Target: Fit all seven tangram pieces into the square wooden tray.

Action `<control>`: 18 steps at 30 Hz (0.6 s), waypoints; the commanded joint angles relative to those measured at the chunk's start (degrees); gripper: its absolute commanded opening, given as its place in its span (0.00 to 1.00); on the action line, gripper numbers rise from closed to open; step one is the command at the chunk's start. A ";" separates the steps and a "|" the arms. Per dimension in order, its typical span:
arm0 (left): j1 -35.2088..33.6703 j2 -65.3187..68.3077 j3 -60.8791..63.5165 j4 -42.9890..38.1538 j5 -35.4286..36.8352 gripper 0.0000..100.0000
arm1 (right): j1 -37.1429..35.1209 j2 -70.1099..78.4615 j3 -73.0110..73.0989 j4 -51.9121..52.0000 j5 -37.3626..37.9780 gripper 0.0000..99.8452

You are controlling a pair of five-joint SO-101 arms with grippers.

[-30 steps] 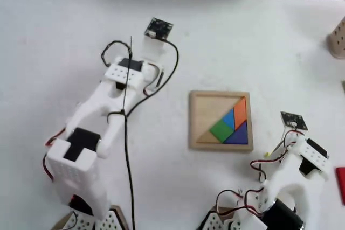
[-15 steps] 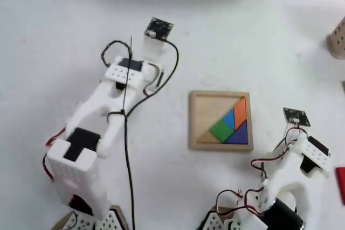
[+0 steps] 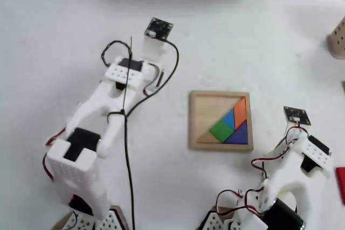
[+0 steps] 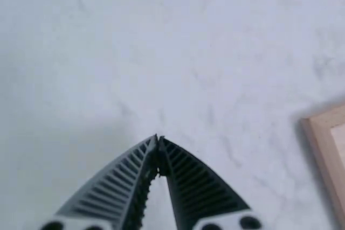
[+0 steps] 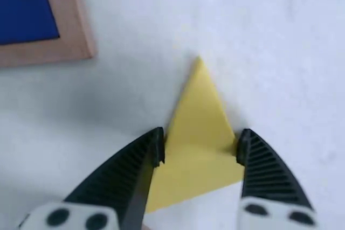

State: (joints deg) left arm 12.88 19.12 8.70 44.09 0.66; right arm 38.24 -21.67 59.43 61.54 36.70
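The square wooden tray [image 3: 194,122] lies mid-table and holds orange [image 3: 241,112], blue [image 3: 228,118], green [image 3: 220,130] and dark blue [image 3: 239,133] pieces in its right half. The left half is bare wood but for a tan triangle in its near corner. My right arm [image 3: 299,157] stands to the right of the tray's near corner. Its gripper [image 5: 199,144] is shut on a yellow triangle [image 5: 199,109], one finger on each side edge, beside the tray's corner [image 5: 73,25]. My left arm [image 3: 121,79] stands left of the tray. Its gripper [image 4: 158,143] is shut on nothing over bare table, the tray's edge [image 4: 329,154] off to one side.
The table is white. A red object [image 3: 340,184] lies at the right edge near the right arm, and a pale wooden object [image 3: 338,39] stands at the far right. Black cables [image 3: 126,133] trail along the left arm.
The right arm's wrist has shifted slightly right, away from the tray, then held still. The left arm and tray pieces have not moved.
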 commanded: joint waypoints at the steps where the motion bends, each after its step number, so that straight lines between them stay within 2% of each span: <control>1: -0.57 -0.57 -0.62 -1.49 -1.67 0.02 | -0.13 -0.40 -1.67 1.36 -0.62 0.19; 14: -0.57 -0.57 -0.62 -1.58 -1.67 0.02 | 3.03 -0.40 -2.37 1.01 -1.05 0.19; 18: -0.57 -0.57 -0.62 -1.58 -1.67 0.02 | 5.41 -0.40 -2.46 -2.07 -0.88 0.19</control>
State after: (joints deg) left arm 12.88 19.12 8.70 44.09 0.66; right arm 41.41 -21.67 59.16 61.80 36.79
